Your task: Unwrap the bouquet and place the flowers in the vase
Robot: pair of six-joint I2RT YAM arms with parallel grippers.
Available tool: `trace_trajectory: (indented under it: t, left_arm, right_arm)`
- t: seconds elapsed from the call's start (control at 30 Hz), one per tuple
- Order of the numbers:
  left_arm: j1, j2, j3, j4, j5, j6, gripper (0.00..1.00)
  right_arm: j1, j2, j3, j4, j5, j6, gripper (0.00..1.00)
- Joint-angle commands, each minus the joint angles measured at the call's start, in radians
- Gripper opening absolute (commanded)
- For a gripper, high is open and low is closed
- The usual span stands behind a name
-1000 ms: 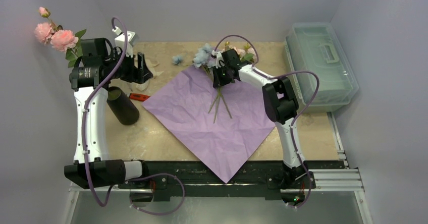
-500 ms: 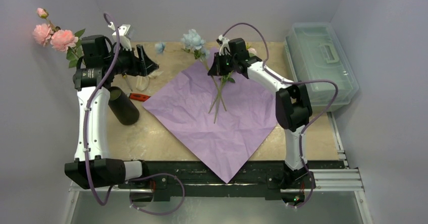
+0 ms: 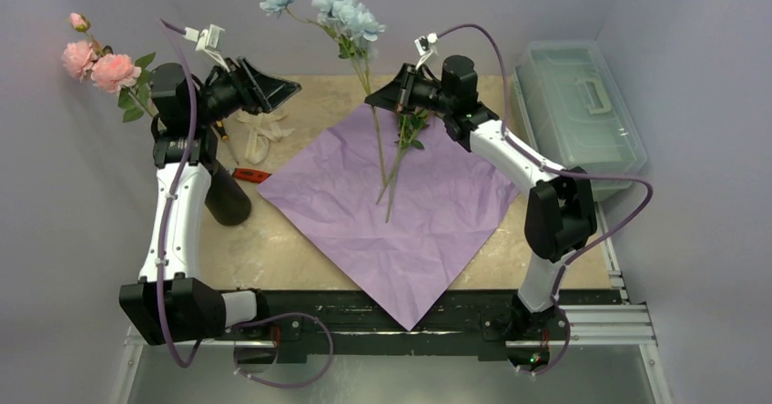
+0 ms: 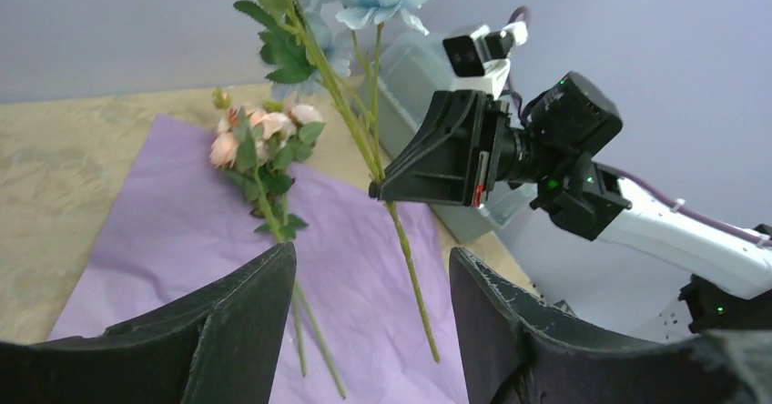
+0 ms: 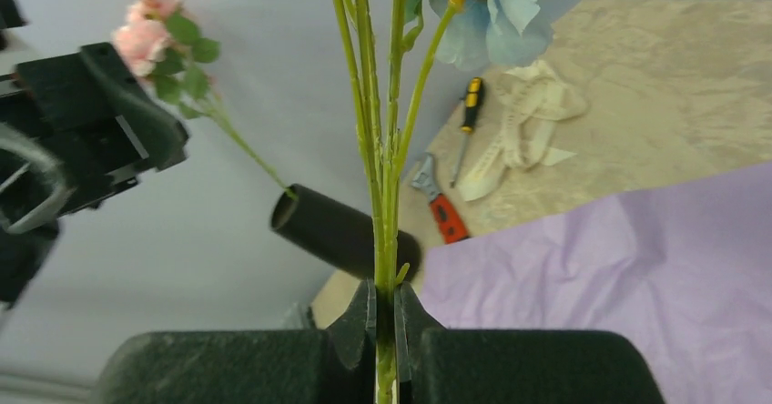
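My right gripper (image 3: 375, 101) (image 5: 384, 313) is shut on the green stems of the pale-blue flowers (image 3: 346, 13) (image 5: 510, 13). It holds them upright above the spread lilac paper (image 3: 401, 231), and their stem ends hang free. Peach flowers (image 4: 259, 136) lie on the paper with their stems (image 3: 391, 186) pointing toward me. The dark vase (image 3: 226, 199) (image 5: 337, 231) stands at the left with pink flowers (image 3: 100, 63) in it. My left gripper (image 3: 287, 85) (image 4: 373, 258) is open and raised, facing the held stems from the left, with nothing between its fingers.
A clear lidded box (image 3: 578, 113) sits at the right edge. A cream ribbon (image 3: 259, 131), a yellow-handled screwdriver (image 5: 469, 104) and a red-handled tool (image 3: 250, 175) lie between the vase and the paper.
My right gripper closed on the blue flowers' stems and lifted them off the paper, rising toward the back. The left arm rose and its gripper swung toward them.
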Motion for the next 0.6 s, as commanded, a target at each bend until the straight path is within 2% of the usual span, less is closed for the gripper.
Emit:
trace_trajectory:
  t: [0.0, 0.13, 0.33, 0.57]
  left_arm:
    - [-0.031, 0.027, -0.019, 0.359, 0.069, -0.257, 0.63]
    - [-0.081, 0.067, -0.022, 0.429, 0.061, -0.314, 0.65]
    - [-0.166, 0.123, -0.001, 0.485, 0.020, -0.336, 0.66]
    - [-0.218, 0.173, 0.018, 0.457, -0.043, -0.297, 0.57]
  right_arm:
    - [0.005, -0.067, -0.045, 0.256, -0.109, 0.186, 0.00]
    - [0.009, -0.078, -0.091, 0.370, -0.153, 0.284, 0.00]
    - [0.040, -0.088, -0.095, 0.414, -0.214, 0.308, 0.00]
    - [0.063, -0.101, -0.088, 0.444, -0.246, 0.318, 0.00]
